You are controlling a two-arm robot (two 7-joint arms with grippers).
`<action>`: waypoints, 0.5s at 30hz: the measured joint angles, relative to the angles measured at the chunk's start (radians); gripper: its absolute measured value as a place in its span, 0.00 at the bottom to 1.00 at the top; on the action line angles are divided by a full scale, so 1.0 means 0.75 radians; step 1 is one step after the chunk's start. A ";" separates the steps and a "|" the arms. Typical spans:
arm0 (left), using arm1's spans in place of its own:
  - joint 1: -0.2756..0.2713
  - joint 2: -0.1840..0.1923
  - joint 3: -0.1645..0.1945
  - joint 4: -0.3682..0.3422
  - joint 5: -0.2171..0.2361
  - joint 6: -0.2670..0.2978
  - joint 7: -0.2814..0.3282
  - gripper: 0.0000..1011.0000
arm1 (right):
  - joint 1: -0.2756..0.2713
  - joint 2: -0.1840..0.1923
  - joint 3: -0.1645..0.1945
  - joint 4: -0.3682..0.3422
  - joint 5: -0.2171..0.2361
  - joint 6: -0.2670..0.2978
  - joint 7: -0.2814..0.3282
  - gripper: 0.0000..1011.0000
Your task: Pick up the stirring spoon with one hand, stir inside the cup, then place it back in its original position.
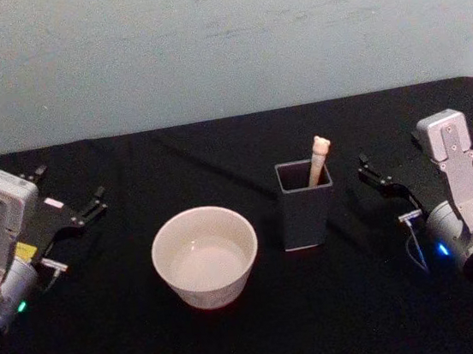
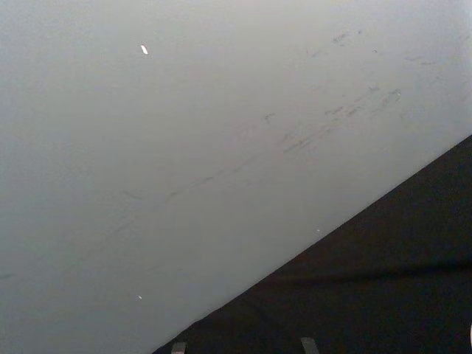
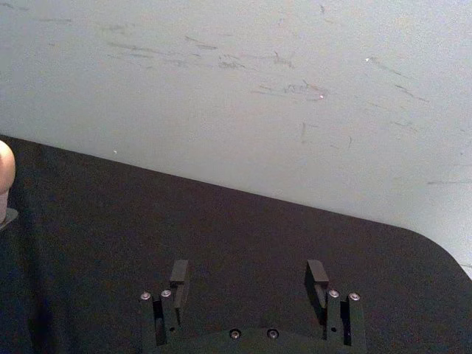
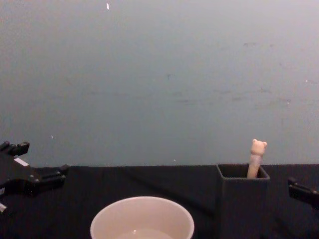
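Cream bear-topped stirring spoon (image 1: 317, 159), upright in dark holder (image 1: 307, 212)

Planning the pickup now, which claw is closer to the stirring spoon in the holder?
Right. The right claw hangs open just right of the stirring spoon in its dark holder. The left claw, also open, sits far left, beyond the cup.

Head view high above, chest view low, both sharing cup (image 1: 205, 257), wrists facing wall

Table cover (image 1: 239, 341): black cloth, matt
Cup (image 1: 205, 257): cream, smooth, slight sheen
Holder box (image 1: 306, 205): dark grey, matt
Wall (image 1: 203, 43): pale, scuffed
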 joint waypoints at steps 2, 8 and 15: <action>0.000 0.000 0.000 0.000 0.000 0.000 0.000 0.99 | 0.000 0.000 0.000 0.000 0.000 0.000 0.000 0.99; 0.000 0.000 0.000 0.000 0.000 0.000 0.000 0.99 | -0.001 0.001 0.000 -0.001 0.000 -0.001 -0.001 0.99; 0.000 0.000 0.000 0.000 0.000 0.000 0.000 0.99 | -0.001 0.001 0.000 -0.002 0.000 -0.001 -0.001 0.99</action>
